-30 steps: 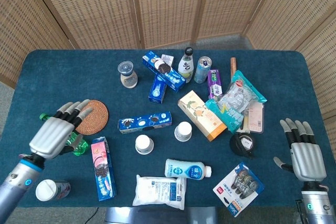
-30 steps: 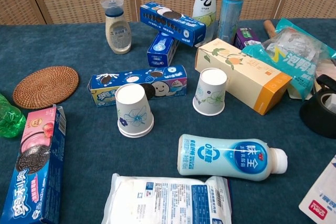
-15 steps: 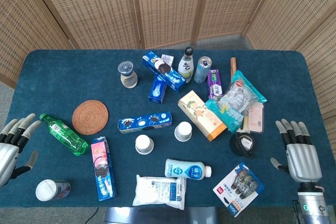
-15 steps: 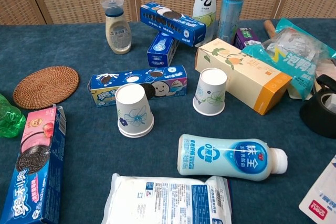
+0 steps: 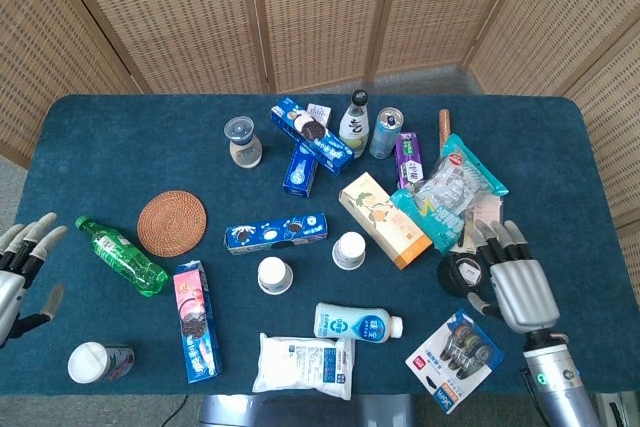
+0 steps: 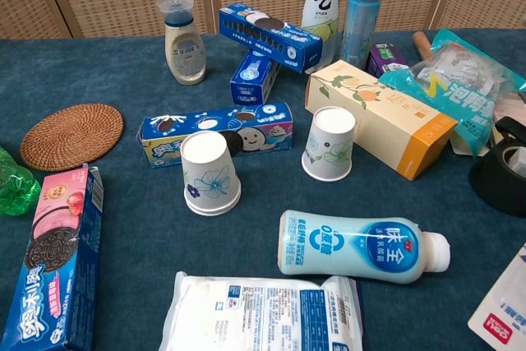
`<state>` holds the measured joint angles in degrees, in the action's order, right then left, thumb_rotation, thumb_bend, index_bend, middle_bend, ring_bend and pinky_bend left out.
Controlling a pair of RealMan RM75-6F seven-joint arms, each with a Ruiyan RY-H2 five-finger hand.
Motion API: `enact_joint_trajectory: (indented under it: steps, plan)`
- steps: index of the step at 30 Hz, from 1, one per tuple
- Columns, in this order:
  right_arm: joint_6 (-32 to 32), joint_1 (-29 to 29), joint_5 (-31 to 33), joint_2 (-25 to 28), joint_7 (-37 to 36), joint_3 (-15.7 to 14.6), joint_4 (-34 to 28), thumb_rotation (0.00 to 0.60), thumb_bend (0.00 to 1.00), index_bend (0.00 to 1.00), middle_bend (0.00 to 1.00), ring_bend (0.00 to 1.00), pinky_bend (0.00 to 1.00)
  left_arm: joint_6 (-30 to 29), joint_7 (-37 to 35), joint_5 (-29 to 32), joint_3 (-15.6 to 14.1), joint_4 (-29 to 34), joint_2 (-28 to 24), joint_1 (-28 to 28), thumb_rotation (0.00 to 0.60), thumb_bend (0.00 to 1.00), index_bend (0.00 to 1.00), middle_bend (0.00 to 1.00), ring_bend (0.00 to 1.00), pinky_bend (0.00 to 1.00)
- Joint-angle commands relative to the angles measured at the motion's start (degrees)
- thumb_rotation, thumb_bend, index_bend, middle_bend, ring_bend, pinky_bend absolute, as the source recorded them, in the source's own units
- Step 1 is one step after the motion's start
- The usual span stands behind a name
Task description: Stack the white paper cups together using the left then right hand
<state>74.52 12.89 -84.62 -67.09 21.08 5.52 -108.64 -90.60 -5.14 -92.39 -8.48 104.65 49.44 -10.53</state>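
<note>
Two white paper cups with a floral print stand upside down in the middle of the table: the left cup (image 5: pixel 273 275) (image 6: pixel 209 173) and the right cup (image 5: pixel 349 250) (image 6: pixel 330 144), well apart. My left hand (image 5: pixel 18 277) hovers at the far left edge of the head view, fingers spread, holding nothing. My right hand (image 5: pixel 515 283) is over the table's right side, next to the black tape roll (image 5: pixel 461 272), fingers extended and empty. Neither hand shows in the chest view.
Around the cups lie a blue cookie box (image 5: pixel 277 233), an orange carton (image 5: pixel 384 220), a white drink bottle (image 5: pixel 357 325), a white pouch (image 5: pixel 303 365), a pink cookie box (image 5: pixel 195 320), a green bottle (image 5: pixel 120 255), a wicker coaster (image 5: pixel 171 223) and a snack bag (image 5: pixel 458 187).
My left hand has withdrawn from over the green bottle to the table's left edge. My right hand has moved in from the right edge toward the black tape roll.
</note>
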Motion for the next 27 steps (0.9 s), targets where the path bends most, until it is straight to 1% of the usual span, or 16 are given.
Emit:
enact_joint_trajectory:
  steps: [1, 4, 9, 15, 20, 27]
  plan:
    - [-6.6, 4.9, 3.4, -2.4, 1.1, 1.5, -2.7, 0.600, 0.24, 0.02, 0.03, 0.00, 0.09, 0.8, -0.7, 0.3, 0.6, -0.1, -0.2, 0.1, 0.600, 0.55, 0.00, 0.00, 0.00, 0.03]
    - [-10.1, 7.9, 6.0, -4.4, 2.5, 2.6, -2.5, 0.600, 0.24, 0.02, 0.03, 0.00, 0.09, 1.6, -1.1, 0.4, 1.0, -0.3, -0.2, 0.2, 0.600, 0.55, 0.00, 0.00, 0.00, 0.03]
    - [-14.1, 13.0, 9.9, -9.3, 6.9, 4.6, 0.6, 0.600, 0.25, 0.02, 0.04, 0.00, 0.09, 2.7, -1.5, 0.2, 1.7, -0.4, -0.2, 0.4, 0.600, 0.55, 0.00, 0.00, 0.00, 0.03]
    - [-17.3, 18.1, 14.0, -14.9, 10.4, 5.9, 5.4, 0.600, 0.25, 0.08, 0.02, 0.00, 0.09, 3.6, -1.5, 0.0, 2.3, -0.5, -0.1, 0.9, 0.600, 0.55, 0.00, 0.00, 0.00, 0.03]
    - [-18.7, 21.2, 16.2, -18.7, 10.4, 6.7, 9.9, 0.600, 0.25, 0.10, 0.00, 0.00, 0.08, 4.0, -1.8, 0.1, 2.9, -0.6, -0.2, 1.3, 0.600, 0.55, 0.00, 0.00, 0.00, 0.03]
    - [-20.0, 24.0, 17.0, -22.1, 9.1, 6.5, 15.6, 0.600, 0.25, 0.15, 0.00, 0.00, 0.07, 4.9, -2.0, 0.2, 3.5, -0.8, -0.2, 1.6, 0.600, 0.55, 0.00, 0.00, 0.00, 0.03]
